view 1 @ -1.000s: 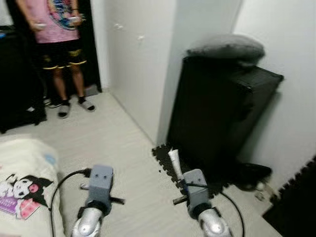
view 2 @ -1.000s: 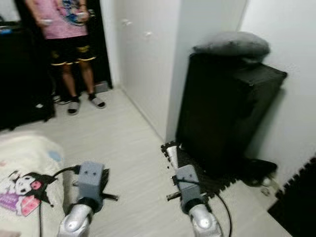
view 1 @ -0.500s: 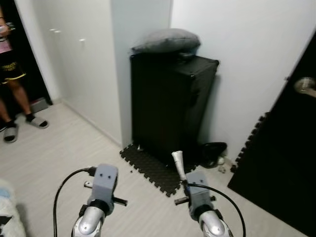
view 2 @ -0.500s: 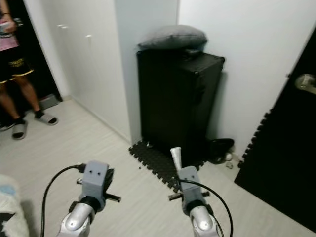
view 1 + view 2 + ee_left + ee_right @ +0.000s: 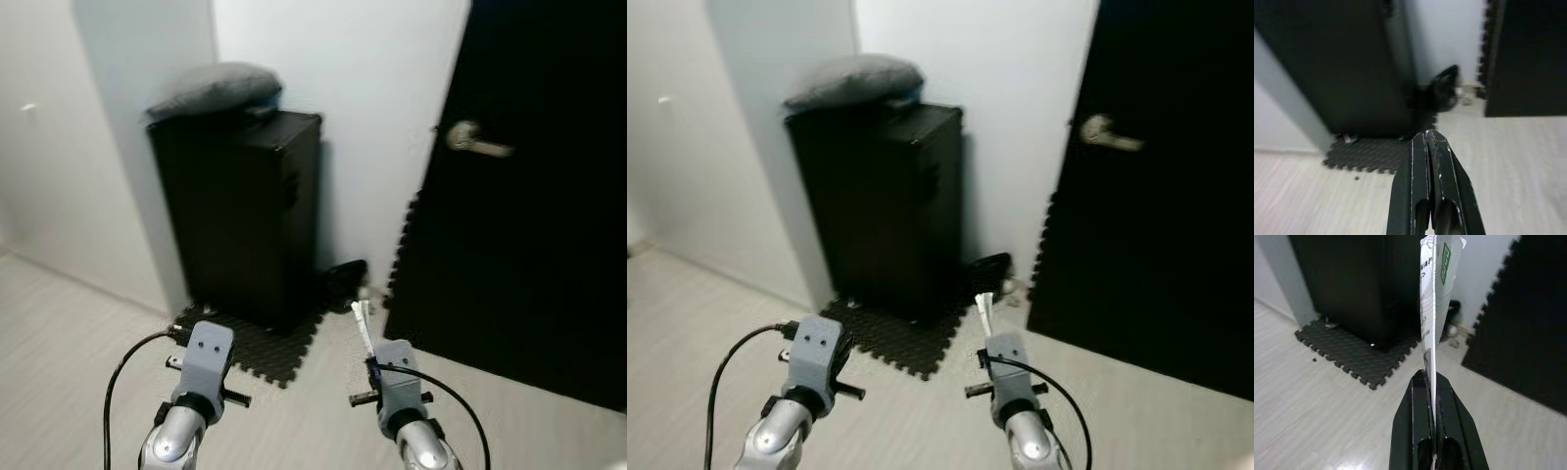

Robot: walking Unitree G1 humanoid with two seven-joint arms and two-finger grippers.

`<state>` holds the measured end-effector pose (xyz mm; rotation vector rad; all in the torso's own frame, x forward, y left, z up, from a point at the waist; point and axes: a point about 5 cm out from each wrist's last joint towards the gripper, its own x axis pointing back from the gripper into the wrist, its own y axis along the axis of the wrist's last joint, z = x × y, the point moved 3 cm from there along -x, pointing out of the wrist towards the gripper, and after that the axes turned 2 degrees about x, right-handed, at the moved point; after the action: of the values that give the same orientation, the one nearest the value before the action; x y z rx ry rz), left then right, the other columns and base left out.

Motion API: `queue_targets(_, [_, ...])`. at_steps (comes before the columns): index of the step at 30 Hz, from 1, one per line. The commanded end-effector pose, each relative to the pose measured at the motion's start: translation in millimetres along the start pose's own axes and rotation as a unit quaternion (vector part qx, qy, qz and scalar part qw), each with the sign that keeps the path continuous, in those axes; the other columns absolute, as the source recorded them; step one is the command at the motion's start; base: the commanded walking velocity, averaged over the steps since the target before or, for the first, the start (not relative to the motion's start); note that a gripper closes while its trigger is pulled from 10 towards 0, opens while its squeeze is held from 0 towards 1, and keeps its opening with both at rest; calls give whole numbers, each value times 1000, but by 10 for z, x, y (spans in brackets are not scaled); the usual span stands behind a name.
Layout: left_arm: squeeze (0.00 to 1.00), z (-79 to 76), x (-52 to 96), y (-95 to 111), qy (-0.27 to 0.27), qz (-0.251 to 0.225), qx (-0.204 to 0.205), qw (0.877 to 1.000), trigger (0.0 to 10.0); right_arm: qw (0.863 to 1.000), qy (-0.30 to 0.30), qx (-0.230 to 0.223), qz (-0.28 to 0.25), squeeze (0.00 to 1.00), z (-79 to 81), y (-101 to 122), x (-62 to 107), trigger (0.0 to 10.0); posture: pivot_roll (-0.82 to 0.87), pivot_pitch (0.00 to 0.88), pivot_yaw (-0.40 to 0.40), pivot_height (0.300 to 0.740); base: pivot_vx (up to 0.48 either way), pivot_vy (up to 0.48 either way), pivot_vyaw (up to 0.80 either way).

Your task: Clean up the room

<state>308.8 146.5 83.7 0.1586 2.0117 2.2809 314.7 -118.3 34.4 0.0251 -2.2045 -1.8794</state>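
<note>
The right end effector point(image 5: 1431, 382) is clenched on a thin white wrapper point(image 5: 1434, 303) with green print. The wrapper is squeezed flat between the two black fingers point(image 5: 1415, 431) and sticks straight up out of them. From the head camera, the wrapper point(image 5: 361, 323) is held up in front of the robot, over the pale wood floor point(image 5: 69, 343).

The left end effector point(image 5: 1429, 139) is clenched too, with nothing in it. Its two black fingers point(image 5: 1418, 196) press together, tip to tip. It is held out over the floor beside the right one.

In front of the robot stands a tall black cabinet point(image 5: 245, 206) against a white wall point(image 5: 362, 88). A gray pillow point(image 5: 211, 88) lies on top of the cabinet. The cabinet stands on a black foam mat point(image 5: 265, 348) with puzzle edges. Just beside the cabinet, in the corner by the wall, lies a dark thing point(image 5: 345, 279) on the floor; it is too blurry to tell what it is.

To the right is a black door point(image 5: 529, 225) with a silver handle point(image 5: 470, 142). A strip of black foam with puzzle edges point(image 5: 404, 245) runs up the side of the door.
</note>
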Motion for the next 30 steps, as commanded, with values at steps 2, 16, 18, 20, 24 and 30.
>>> queue_targets(2, [0,9,24,-71,-1,15,0,1000,10000,1000,1,-3,6,0,17,-43,12,10000,76,90,31,740,0,0,-800])
queue_targets(16, [0,-7,24,-72,4,15,5,1000,10000,1000,4,2,6,0,8,-32,-5,10000,71,88,18,740,0,0,-800])
queue_targets(18, [0,-11,23,-74,4,16,5,1000,10000,1000,4,3,6,0,4,-33,-6,10000,70,88,16,740,0,0,-800])
queue_targets(20, [0,-11,23,-75,4,16,5,1000,10000,1000,4,3,6,0,5,-34,-5,10000,70,88,16,740,0,0,-800])
queue_targets(24, [0,-11,21,-77,5,16,6,1000,10000,1000,4,3,7,0,4,-38,-4,10000,70,89,14,740,0,0,-800])
queue_targets(30, [0,-17,31,-85,5,17,8,1000,10000,1000,3,4,8,0,-6,-44,-2,10000,68,87,12,740,0,0,-800])
